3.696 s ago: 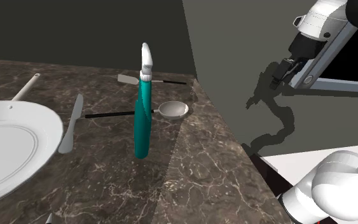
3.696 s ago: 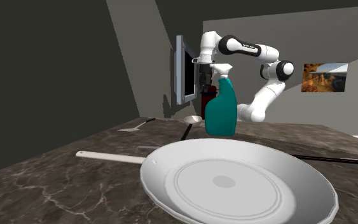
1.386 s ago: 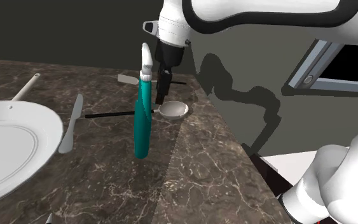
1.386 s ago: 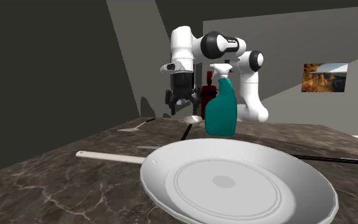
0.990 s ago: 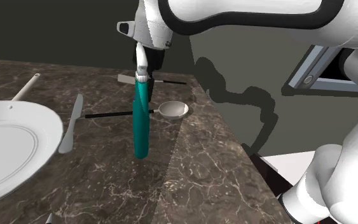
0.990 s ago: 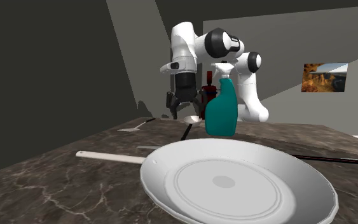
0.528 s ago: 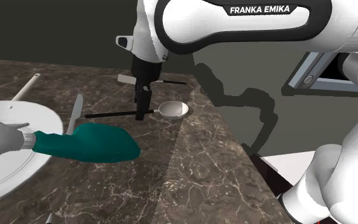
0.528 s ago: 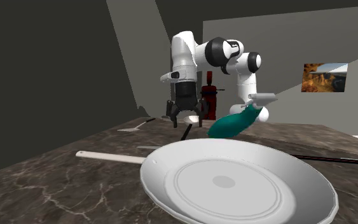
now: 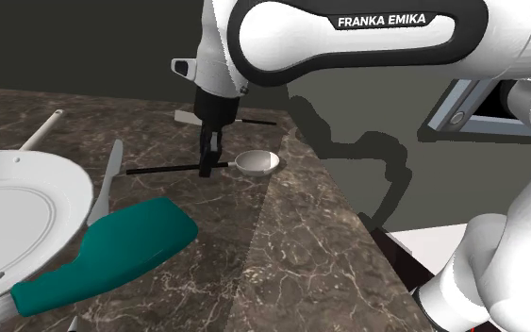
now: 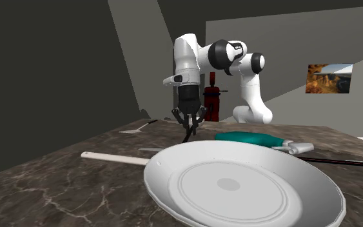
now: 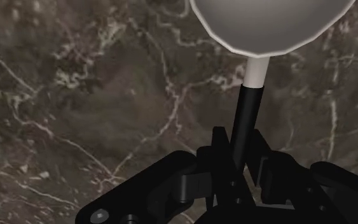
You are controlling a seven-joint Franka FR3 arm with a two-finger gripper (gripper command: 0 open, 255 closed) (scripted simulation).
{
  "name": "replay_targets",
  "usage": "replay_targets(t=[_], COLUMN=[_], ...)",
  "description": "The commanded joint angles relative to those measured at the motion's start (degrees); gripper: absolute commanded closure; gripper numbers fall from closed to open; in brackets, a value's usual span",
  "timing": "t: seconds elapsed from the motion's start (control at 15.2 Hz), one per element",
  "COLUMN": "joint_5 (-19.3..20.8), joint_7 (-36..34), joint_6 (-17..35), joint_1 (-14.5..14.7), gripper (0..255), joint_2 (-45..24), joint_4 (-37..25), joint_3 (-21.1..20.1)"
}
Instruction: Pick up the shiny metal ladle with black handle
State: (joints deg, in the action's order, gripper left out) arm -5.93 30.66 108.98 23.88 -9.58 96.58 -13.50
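Observation:
The ladle lies on the dark marbled countertop (image 9: 291, 255), its shiny round bowl (image 9: 257, 163) near the counter's edge and its thin black handle (image 9: 164, 171) running toward the shoulder view's left. My gripper (image 9: 209, 166) points straight down and is shut on the handle a little behind the bowl. In the wrist view both black fingers (image 11: 219, 153) clasp the black handle (image 11: 247, 118), and the bowl (image 11: 266, 22) sits just beyond them. The second exterior view has the gripper (image 10: 189, 127) low over the counter.
A teal spray bottle (image 9: 103, 253) lies toppled on the counter beside a large white plate (image 9: 8, 212). A pale knife-like utensil (image 9: 107, 179) and a spatula (image 9: 197, 117) lie near the ladle. The counter's edge drops off at the shoulder view's right.
The spray bottle, upright earlier, has fallen flat. My gripper has come down and shut on the ladle's handle.

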Motion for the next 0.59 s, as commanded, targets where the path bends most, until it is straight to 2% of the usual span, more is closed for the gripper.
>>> replay_targets(t=[0.0,0.13,0.53], joint_5=[0.0,0.0,0.1], joint_7=[0.0,0.0,-0.5], joint_6=[-0.1,-0.2,-4.7], joint_1=[0.0,0.0,0.0], gripper=[255,255,255], joint_2=[-0.1,0.0,0.2], joint_4=[0.1,0.1,-4.3], joint_3=[0.0,0.0,-0.1])
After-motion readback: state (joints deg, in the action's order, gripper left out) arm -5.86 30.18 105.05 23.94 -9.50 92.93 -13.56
